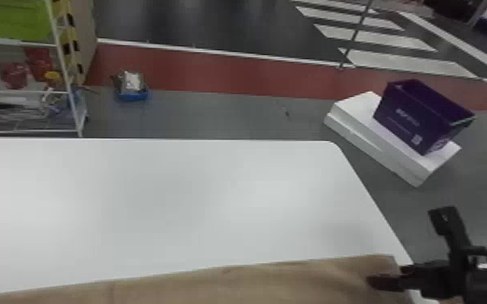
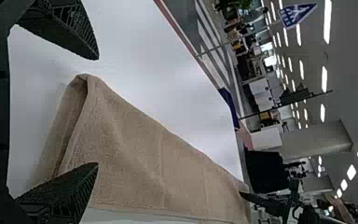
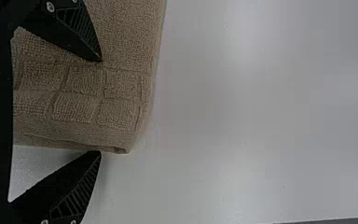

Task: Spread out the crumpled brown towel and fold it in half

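Observation:
In the head view my right gripper [image 1: 384,275] is at the right end of the brown towel [image 1: 230,285], which lies flat along the white table's near side. In the right wrist view the right gripper [image 3: 100,106] has its fingers wide apart, one over the towel [image 3: 102,88] and the other beyond its edge, above bare table. My left gripper [image 2: 98,111] stands open in the left wrist view around the other end of the towel [image 2: 135,154], where a folded corner bulges up between the fingertips. Layers show at both ends of the towel.
The white table [image 1: 166,202] stretches beyond the towel. Past its right edge a purple bin [image 1: 420,117] sits on white boxes [image 1: 376,141] on the floor. A wire shelf [image 1: 24,91] stands behind the table at the left, near a small blue tray [image 1: 133,96].

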`<state>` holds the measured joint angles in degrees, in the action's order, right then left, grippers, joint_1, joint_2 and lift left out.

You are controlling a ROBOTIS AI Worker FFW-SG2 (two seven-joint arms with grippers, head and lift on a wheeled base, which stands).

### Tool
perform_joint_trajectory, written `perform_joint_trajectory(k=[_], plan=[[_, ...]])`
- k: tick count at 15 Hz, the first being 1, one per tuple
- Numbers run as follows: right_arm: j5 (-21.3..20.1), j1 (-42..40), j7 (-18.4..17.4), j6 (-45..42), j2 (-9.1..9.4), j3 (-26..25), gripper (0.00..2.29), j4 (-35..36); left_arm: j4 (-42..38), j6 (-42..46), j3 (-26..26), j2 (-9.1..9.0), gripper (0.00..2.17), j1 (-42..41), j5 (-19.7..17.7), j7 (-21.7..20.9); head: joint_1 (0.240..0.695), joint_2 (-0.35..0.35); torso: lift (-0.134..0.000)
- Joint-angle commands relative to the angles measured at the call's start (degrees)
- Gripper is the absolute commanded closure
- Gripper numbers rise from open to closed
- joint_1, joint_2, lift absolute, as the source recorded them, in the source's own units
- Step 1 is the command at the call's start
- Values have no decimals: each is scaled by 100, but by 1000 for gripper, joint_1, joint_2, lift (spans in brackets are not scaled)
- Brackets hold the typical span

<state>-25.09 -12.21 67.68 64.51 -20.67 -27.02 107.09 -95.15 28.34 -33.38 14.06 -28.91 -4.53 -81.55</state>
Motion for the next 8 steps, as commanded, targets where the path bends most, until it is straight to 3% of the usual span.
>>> perform_joint_trajectory(k=[1,5,8], plan=[[162,-18,52,400,-52,-181,87,242,-3,0,-2,0,80,-1,5,-1,695,-272,-124],[241,-176,254,682,-60,-418,83,716,6,0,-28,9,80,-1,5,-19,695,-282,-124],[707,-62,184,1016,-52,-559,97,769,41,0,-46,18,80,-1,5,-10,695,-282,-124]])
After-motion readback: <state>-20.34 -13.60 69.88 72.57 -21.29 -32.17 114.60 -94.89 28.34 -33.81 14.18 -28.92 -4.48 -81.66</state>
